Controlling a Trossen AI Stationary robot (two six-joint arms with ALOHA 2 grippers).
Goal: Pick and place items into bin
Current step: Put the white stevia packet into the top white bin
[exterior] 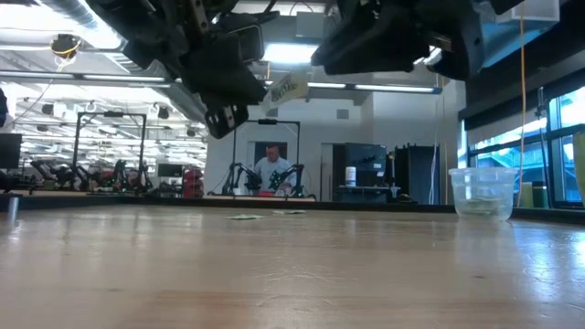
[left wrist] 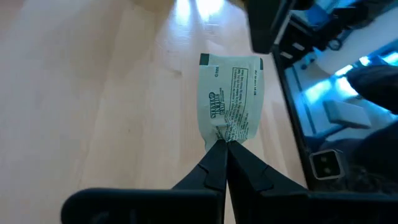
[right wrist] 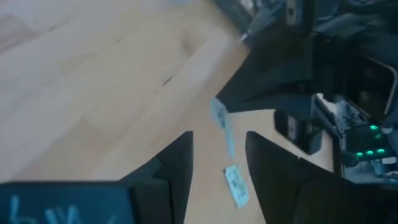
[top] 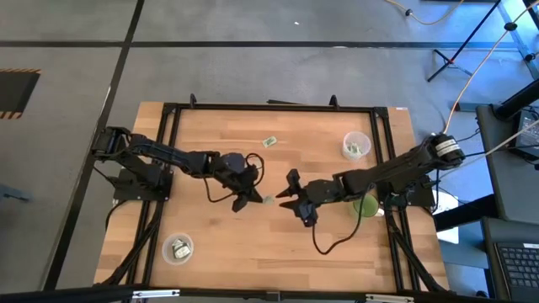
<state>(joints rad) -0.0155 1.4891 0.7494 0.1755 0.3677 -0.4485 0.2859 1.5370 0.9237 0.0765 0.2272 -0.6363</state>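
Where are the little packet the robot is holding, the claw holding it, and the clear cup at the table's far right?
packet (left wrist: 231, 93): left wrist view, on its printed face.
left gripper (left wrist: 225, 148): left wrist view, where the shut fingertips pinch the packet's edge.
clear cup (top: 357, 146): high view, on its rim.

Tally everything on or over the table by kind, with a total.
Robot grippers: 2, left gripper and right gripper
Clear plastic cups: 2, near-left cup and far-right cup
Green object by the right arm: 1
Loose packets: 2, held packet and table packet
Total: 7, not counting packets inside the cups.
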